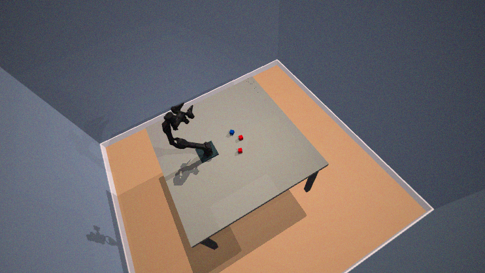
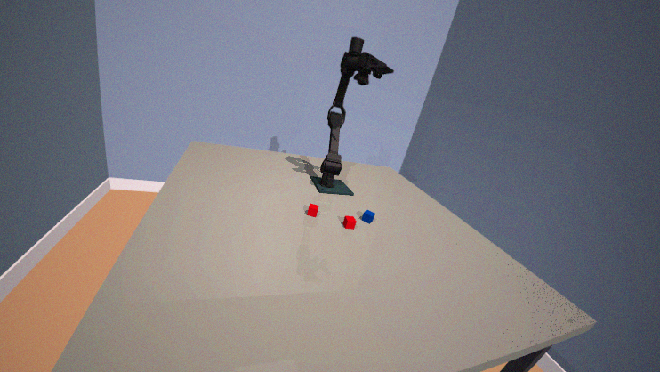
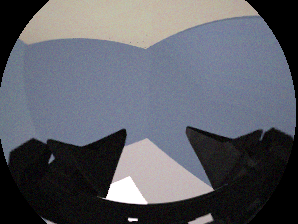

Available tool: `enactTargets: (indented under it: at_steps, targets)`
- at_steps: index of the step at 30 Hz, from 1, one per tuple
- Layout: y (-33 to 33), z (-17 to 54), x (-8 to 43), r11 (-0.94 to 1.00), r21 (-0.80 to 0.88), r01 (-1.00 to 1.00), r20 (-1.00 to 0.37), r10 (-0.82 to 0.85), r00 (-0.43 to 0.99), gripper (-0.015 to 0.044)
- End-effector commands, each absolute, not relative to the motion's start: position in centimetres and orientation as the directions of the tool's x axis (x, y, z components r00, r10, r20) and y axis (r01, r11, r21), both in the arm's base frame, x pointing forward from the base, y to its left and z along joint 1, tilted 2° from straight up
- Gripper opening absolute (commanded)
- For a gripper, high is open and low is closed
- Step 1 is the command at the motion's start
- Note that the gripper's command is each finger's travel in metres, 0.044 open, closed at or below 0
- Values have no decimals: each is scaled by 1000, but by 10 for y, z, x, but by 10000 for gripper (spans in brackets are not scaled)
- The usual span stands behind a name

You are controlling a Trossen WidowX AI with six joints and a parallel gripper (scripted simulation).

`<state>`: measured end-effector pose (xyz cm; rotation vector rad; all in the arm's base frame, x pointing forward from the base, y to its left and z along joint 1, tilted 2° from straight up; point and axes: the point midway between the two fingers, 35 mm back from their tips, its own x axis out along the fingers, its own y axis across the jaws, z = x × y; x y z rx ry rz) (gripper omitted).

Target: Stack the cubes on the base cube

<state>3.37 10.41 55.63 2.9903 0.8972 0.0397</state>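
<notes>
A blue cube [image 1: 231, 132] [image 2: 368, 216] sits on the table. A red cube [image 1: 240, 137] [image 2: 350, 222] stands close beside it, with a gap between them. A second red cube [image 1: 240, 150] [image 2: 313, 210] stands farther off, on the other side of the first red one. All three are apart and on the table top; no marking shows which is the base cube. My gripper [image 1: 187, 105] [image 3: 156, 131] is open and empty, raised high above the table and well away from the cubes. No cube shows in the wrist view.
The arm's dark base plate [image 1: 214, 154] [image 2: 339, 188] is fixed to the table [image 1: 271, 135] [image 2: 258, 258] near the cubes. The table's edges drop to an orange floor [image 1: 356, 189] [image 2: 92, 230]. Blue-grey walls stand around the room.
</notes>
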Motion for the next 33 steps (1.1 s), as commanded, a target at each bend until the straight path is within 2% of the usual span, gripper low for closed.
enactTargets:
  at_steps: [1,5,6,13,21,27,33]
  targets:
    - [104,556,35,-835,31,549,17,550,835,374]
    - [95,553,59,-839,147,524,-19,527,850,269]
    - [92,551,67,-836,188,515,-33,519,854,265]
    - [72,535,121,-749,465,471,-134,467,874,265]
    - [54,509,174,-510,727,460,-261,414,872,265]
    - [43,484,209,-255,845,470,-360,377,853,265]
    - [32,457,241,38,879,476,-459,342,820,265]
